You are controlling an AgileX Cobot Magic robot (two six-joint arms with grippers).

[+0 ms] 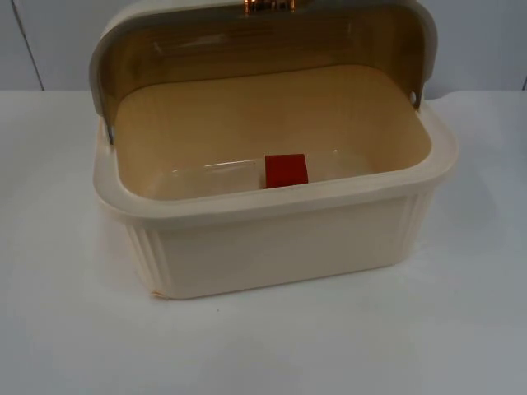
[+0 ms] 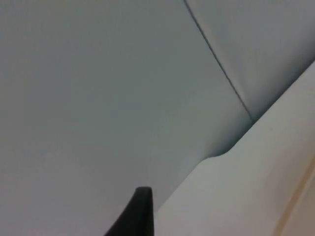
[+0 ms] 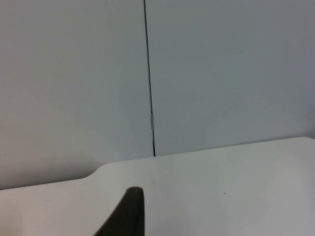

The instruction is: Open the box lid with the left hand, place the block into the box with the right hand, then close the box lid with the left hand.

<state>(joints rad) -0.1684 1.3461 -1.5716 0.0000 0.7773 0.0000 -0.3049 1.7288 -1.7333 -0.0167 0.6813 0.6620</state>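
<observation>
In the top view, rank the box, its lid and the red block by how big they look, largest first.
1. Box, the cream tub, takes up the most of the picture.
2. Lid, swung open behind it; smaller as seen, though it sits farther from the camera and is cut by the picture's edge.
3. Block, inside the box, by far the smallest.

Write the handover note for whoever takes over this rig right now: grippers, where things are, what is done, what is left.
Left gripper: its wrist view faces the grey wall and the table edge; holding nothing that can be seen.
Right gripper: its wrist view looks over the table toward the wall, away from the box; arm waits.
Box: cream, at the table's middle, its lid swung up and back, open.
Block: red, inside the box on its floor, near the front wall.
Done: lid opened, block placed.
Left: close the lid with the left gripper.
</observation>
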